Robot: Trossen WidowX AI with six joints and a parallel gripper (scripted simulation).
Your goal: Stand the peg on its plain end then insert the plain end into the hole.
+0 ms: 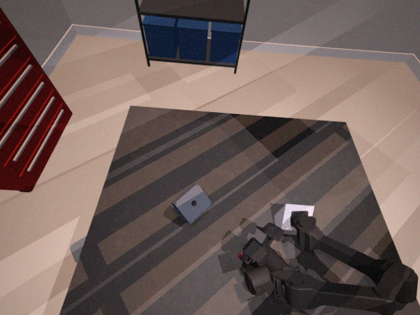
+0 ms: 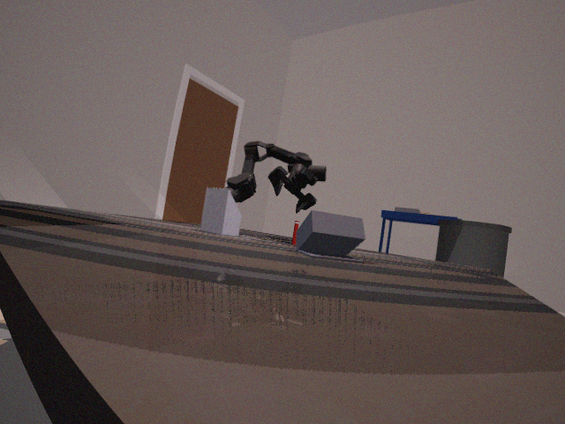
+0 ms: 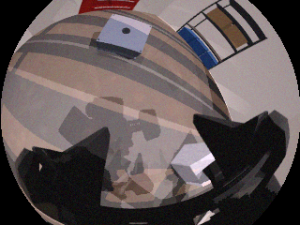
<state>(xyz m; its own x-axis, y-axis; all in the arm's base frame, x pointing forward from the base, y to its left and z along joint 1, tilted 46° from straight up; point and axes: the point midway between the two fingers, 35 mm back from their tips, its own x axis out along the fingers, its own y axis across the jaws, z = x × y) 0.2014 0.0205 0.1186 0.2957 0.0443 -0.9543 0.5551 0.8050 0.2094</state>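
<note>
Peg [image 2: 295, 231] stands upright near the desk's [image 1: 152, 142] near edge — pincer [image 2: 291, 189] wide open, holding nothing, hanging above it — sloped panel [image 1: 192, 203] mid-desk, apart.

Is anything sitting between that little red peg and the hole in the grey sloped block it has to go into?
Nothing visible does. The peg stands upright on the table apart from the sloped panel, and the hole is uncovered. The open gripper hangs above, holding nothing.

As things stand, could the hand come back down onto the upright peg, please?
Probably yes: the hand is open and empty, raised above the standing peg, with nothing between them; the sloped panel stands well apart from it.
</note>
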